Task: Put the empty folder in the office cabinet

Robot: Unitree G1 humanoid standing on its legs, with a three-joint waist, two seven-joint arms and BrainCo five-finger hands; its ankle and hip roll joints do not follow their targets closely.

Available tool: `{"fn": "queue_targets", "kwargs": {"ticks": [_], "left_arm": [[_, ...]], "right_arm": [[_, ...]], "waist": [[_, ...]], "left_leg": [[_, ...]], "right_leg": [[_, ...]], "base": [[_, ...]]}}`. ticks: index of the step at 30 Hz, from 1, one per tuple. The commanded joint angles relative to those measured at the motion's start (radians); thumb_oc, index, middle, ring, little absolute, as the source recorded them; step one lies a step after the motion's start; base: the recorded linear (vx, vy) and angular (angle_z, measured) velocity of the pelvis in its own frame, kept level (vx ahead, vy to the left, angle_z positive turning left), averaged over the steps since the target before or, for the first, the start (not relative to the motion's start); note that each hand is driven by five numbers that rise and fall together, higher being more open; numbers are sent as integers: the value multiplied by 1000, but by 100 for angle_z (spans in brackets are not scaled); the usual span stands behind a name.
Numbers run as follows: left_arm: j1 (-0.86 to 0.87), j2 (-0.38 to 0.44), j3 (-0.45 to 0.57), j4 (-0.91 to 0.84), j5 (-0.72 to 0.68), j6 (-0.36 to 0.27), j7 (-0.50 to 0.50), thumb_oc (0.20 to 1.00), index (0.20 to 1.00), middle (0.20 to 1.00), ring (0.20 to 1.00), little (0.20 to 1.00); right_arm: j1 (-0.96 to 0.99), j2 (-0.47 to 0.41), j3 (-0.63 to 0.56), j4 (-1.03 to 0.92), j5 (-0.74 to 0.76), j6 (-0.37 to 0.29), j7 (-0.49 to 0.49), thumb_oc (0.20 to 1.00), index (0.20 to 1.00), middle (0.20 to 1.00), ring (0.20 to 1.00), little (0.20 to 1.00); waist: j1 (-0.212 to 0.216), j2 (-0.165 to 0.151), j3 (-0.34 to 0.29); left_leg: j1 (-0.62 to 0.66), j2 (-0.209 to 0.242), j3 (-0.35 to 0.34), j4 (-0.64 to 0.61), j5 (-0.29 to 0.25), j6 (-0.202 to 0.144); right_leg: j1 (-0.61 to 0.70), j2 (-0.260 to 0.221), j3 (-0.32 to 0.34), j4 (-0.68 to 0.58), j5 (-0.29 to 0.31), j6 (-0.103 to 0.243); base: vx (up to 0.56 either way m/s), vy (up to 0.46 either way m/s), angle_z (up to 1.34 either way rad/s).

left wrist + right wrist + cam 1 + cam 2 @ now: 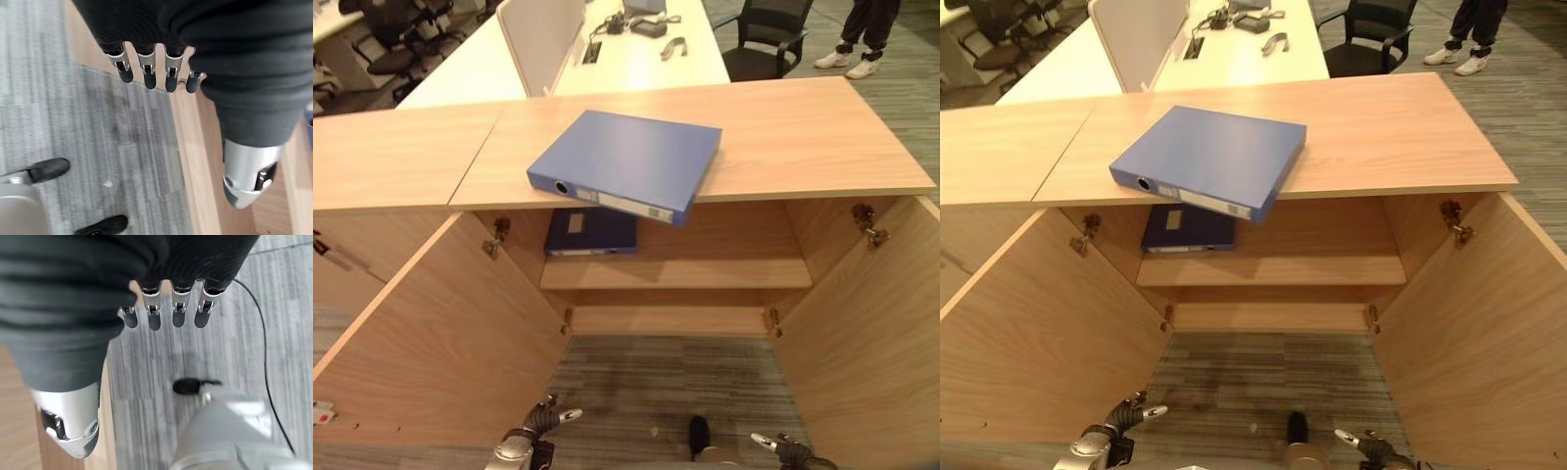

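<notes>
A blue folder (626, 162) lies flat on the wooden cabinet top (803, 137), its spine corner jutting over the front edge above the open compartment. A darker blue folder (591, 233) rests on the cabinet shelf (705, 274) at the back left. My left hand (543, 419) hangs low near the floor in front of the left door, fingers (146, 73) straight and holding nothing. My right hand (778, 446) hangs low by the right door, fingers (166, 316) straight and empty too. Both hands are well below and in front of the folder.
Both cabinet doors stand swung out, the left door (440, 333) and the right door (871, 323), flanking grey carpet. Behind the cabinet are a white desk (636, 59) with small items, a black office chair (764, 39) and a person's legs (862, 39).
</notes>
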Motion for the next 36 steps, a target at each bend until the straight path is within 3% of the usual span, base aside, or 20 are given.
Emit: {"fn": "queue_targets", "kwargs": {"ticks": [1, 4, 6, 9, 11, 12, 13, 18, 32, 36], "left_arm": [[-32, 33, -32, -1, 3, -14, -3, 1000, 1000, 1000, 1000, 1000], [-37, 30, -38, -9, -1, -12, -2, 1000, 1000, 1000, 1000, 1000], [-44, 26, -40, -1, -7, -12, 4, 1000, 1000, 1000, 1000, 1000], [-36, 24, -35, -4, -12, -14, 7, 1000, 1000, 1000, 1000, 1000], [-29, 21, -35, 6, -6, -14, 5, 1000, 1000, 1000, 1000, 1000], [-28, 21, -35, 6, -6, -14, 5, 1000, 1000, 1000, 1000, 1000], [-20, 20, -37, 17, -1, -14, 4, 1000, 1000, 1000, 1000, 1000], [-12, 27, -36, 36, 26, -15, -5, 1000, 1000, 1000, 1000, 1000], [-28, 45, -26, 52, 36, -19, -2, 1000, 1000, 1000, 1000, 1000], [-31, 52, -30, 39, 40, -19, -5, 1000, 1000, 1000, 1000, 1000]], "right_arm": [[-15, -13, -5, 20, 31, -30, -2, 1000, 1000, 1000, 1000, 1000], [-21, -19, -6, 17, 36, -29, -5, 1000, 1000, 1000, 1000, 1000], [-35, -22, 3, 16, 37, -30, -7, 1000, 1000, 1000, 1000, 1000], [-40, -23, 16, 19, 25, -25, -6, 1000, 1000, 1000, 1000, 1000], [-40, -26, 19, 23, 15, -22, -7, 1000, 1000, 1000, 1000, 1000], [-39, -26, 19, 23, 15, -22, -7, 1000, 1000, 1000, 1000, 1000], [-40, -25, 22, 23, 11, -23, -6, 1000, 1000, 1000, 1000, 1000], [-33, -3, 27, 24, -3, -17, -6, 1000, 1000, 1000, 1000, 1000], [-38, 49, 51, 6, -10, -13, 3, 1000, 1000, 1000, 1000, 1000], [-46, 55, 55, -2, -21, -11, 4, 1000, 1000, 1000, 1000, 1000]], "waist": [[-13, -14, 49], [-10, -16, 70], [-4, -39, 88], [9, -47, 85], [29, -57, 75], [30, -57, 75], [46, -56, 71], [46, -49, 42], [54, -71, 18], [59, -74, 34]], "left_leg": [[-61, 103, -32, 88, 69, -112], [-108, 97, -64, 176, 117, -125], [-168, 68, -117, 268, 130, -127], [-170, 83, -109, 227, 105, -123], [-174, 65, -131, 157, 47, -109], [-171, 64, -130, 156, 47, -108], [-193, 30, -171, 105, 43, -94], [-133, 41, -89, 0, 59, -71], [-75, -23, -48, -67, 41, -11], [-69, -34, -29, -67, 32, 10]], "right_leg": [[70, -37, 7, 27, -110, 83], [90, -30, 3, 22, -119, 70], [97, -39, 2, 18, -122, 65], [105, -48, 1, 12, -126, 79], [109, -56, 9, 9, -131, 85], [111, -57, 10, 9, -132, 86], [114, -51, 16, 9, -134, 89], [120, -52, 28, 10, -131, 99], [106, -117, 41, 42, -104, 150], [52, -131, 32, 128, -100, 169]], "base": [[5, -138, 12], [-21, -71, 10], [-4, -71, -5], [60, 21, -12], [88, 36, -23], [99, 47, -38], [65, 34, -39], [56, 126, -6], [27, 127, -6], [-50, 89, -5]]}}
